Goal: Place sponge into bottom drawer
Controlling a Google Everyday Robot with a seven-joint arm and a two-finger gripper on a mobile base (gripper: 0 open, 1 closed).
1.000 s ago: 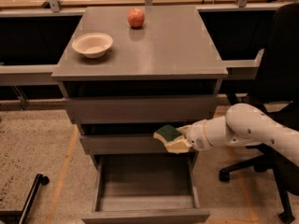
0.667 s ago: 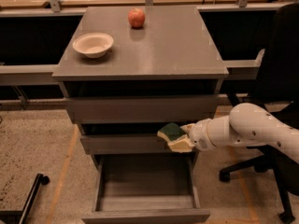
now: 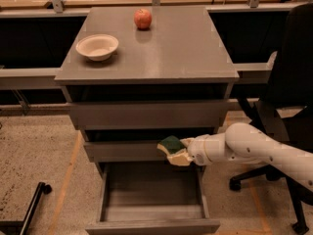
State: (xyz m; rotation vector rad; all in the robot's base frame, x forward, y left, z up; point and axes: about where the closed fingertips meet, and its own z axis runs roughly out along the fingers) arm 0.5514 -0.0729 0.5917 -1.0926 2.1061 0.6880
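The sponge (image 3: 171, 144), pale yellow with a dark green top, is held in my gripper (image 3: 180, 151) at the end of the white arm reaching in from the right. It hangs in front of the middle drawer's right part, above the open bottom drawer (image 3: 152, 225). The bottom drawer is pulled out and its grey inside shows nothing in it. The gripper is shut on the sponge.
A white bowl (image 3: 97, 46) and a red apple (image 3: 143, 18) sit on the grey cabinet top (image 3: 176, 53). A black office chair (image 3: 288, 106) stands at the right behind the arm. A black bar (image 3: 29, 210) lies on the floor at lower left.
The gripper with the sponge has shifted slightly left and down, staying in front of the middle drawer above the open bottom drawer.
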